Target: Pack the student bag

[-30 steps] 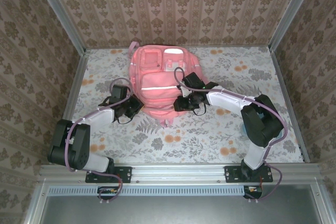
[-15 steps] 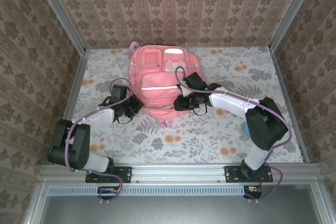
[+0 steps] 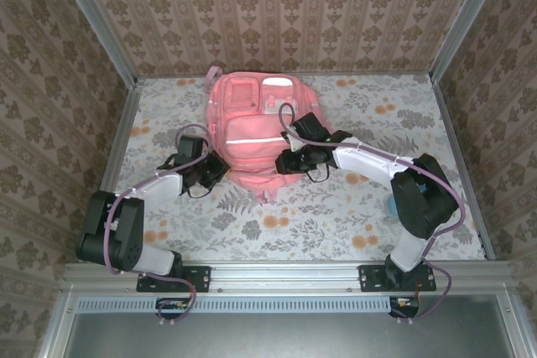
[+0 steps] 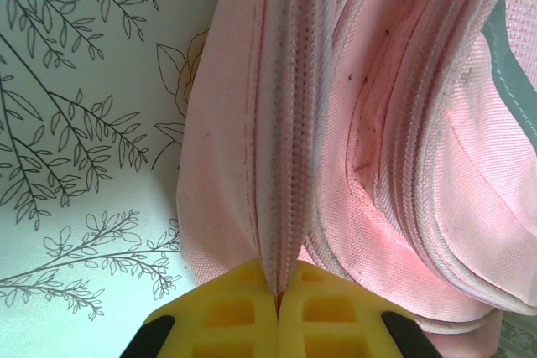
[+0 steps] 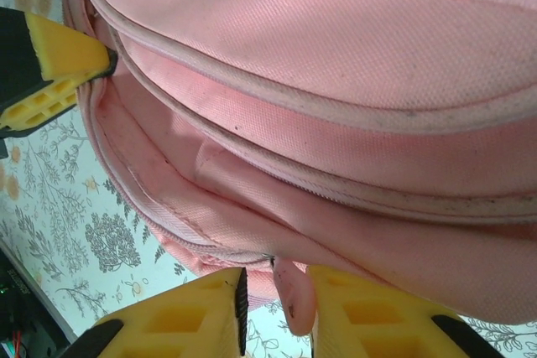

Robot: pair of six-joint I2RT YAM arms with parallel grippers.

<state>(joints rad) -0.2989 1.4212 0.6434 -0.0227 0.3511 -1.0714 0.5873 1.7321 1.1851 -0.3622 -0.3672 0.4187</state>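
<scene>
- The student bag (image 3: 250, 127) is lying flat on the floral table (image 3: 352, 207), in the upper middle of the top view, with its front pockets facing up.
- The left gripper (image 4: 278, 293) is sitting at the bottom centre of the left wrist frame. Its yellow pads are pressing fully together on the bag's zipper seam (image 4: 281, 123).
- The right gripper (image 5: 277, 281) is sitting along the bottom edge of the right wrist frame, at the bag's lower rim, with its jaws standing narrowly apart.
- A pink zipper pull (image 5: 294, 299) is hanging between those jaws. It is touching one finger and leaving a gap beside the other, so nothing is being clamped.
</scene>
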